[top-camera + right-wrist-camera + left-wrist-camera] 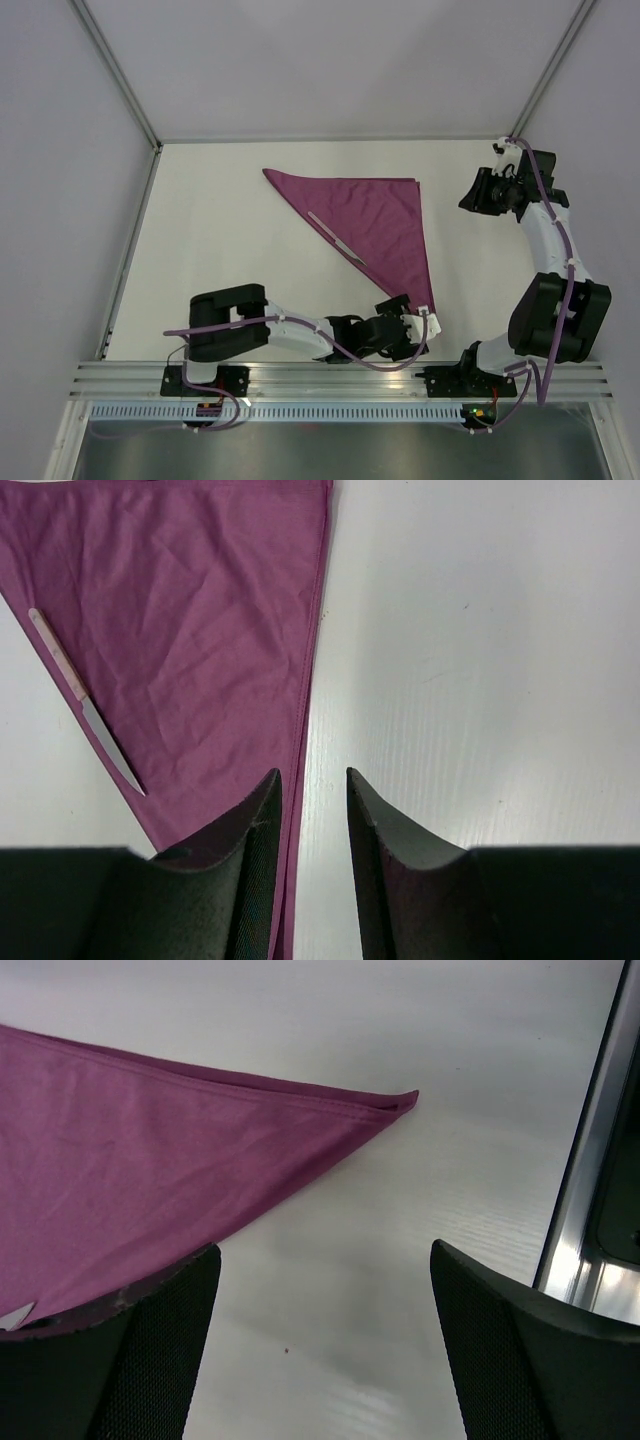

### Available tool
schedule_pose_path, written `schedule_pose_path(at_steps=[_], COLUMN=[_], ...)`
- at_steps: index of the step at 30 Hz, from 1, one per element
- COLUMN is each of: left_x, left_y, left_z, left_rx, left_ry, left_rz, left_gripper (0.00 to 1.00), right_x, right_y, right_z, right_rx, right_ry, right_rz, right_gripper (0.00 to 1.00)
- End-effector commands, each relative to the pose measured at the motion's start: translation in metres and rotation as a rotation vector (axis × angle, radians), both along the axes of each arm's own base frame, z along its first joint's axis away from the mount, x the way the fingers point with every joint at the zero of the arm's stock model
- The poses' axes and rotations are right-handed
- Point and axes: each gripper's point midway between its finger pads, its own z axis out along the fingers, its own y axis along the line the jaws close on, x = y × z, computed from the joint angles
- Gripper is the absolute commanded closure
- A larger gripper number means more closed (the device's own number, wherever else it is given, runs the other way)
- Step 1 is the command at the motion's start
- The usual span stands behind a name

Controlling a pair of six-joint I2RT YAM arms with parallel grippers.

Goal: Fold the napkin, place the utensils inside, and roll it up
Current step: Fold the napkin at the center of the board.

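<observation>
Where the napkin (150, 1160) tapers (near corner), the left hand (325, 1250) gapes.

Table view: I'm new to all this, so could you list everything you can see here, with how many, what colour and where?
Table: one, white, walled on three sides.
Napkin: one, plum-magenta, folded into a triangle, mid-table.
Knife: one, silvery, along the napkin's long slanted edge.
Rail: one, silver, along the near edge.
Left arm: one, black and white, low, reaching to the napkin's near corner.
Right arm: one, black and white, raised at the far right.
Left tool: one, black, open wide, empty.
Right tool: one, black, narrowly open, empty.
</observation>
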Motion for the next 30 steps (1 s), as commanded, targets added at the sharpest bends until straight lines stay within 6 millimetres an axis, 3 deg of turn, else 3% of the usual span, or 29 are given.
schedule_pose_path(at_steps=[1, 6, 7, 12, 19, 22, 23, 25, 30], left_x=[0.010, 0.012, 0.012, 0.005, 0.003, 0.007, 0.007, 0.008, 0.011], left_y=[-0.030, -0.048, -0.051, -0.067, -0.078, -0.081, -0.082, -0.085, -0.089], left_z=[0.023, 0.018, 0.009, -0.003, -0.016, -0.015, -0.016, -0.014, -0.003], left_rx=[-0.086, -0.107, -0.087, -0.062, -0.032, -0.034, -0.032, -0.033, -0.056], left_ry=[-0.133, -0.178, -0.188, -0.230, -0.275, -0.297, -0.300, -0.309, -0.310], left_rz=[0.008, 0.008, 0.001, -0.042, -0.062, -0.053, -0.053, -0.050, -0.043], left_gripper=[0.12, 0.12, 0.12, 0.14, 0.24, 0.39, 0.51, 0.59, 0.98], right_x=[0.006, 0.005, 0.004, 0.001, 0.001, 0.000, 0.000, 0.000, -0.001], right_y=[0.005, 0.007, 0.007, 0.010, 0.014, 0.016, 0.017, 0.018, 0.021], right_z=[0.023, 0.025, 0.025, 0.031, 0.034, 0.034, 0.033, 0.034, 0.035], right_rx=[0.014, 0.013, 0.012, 0.019, 0.035, 0.046, 0.050, 0.055, 0.067], right_ry=[-0.082, -0.092, -0.093, -0.110, -0.119, -0.118, -0.116, -0.119, -0.120], right_rz=[0.030, 0.037, 0.037, 0.046, 0.063, 0.072, 0.075, 0.081, 0.093], right_gripper=[0.62, 0.62, 0.62, 0.62, 0.62, 0.62, 0.62, 0.62, 0.62])
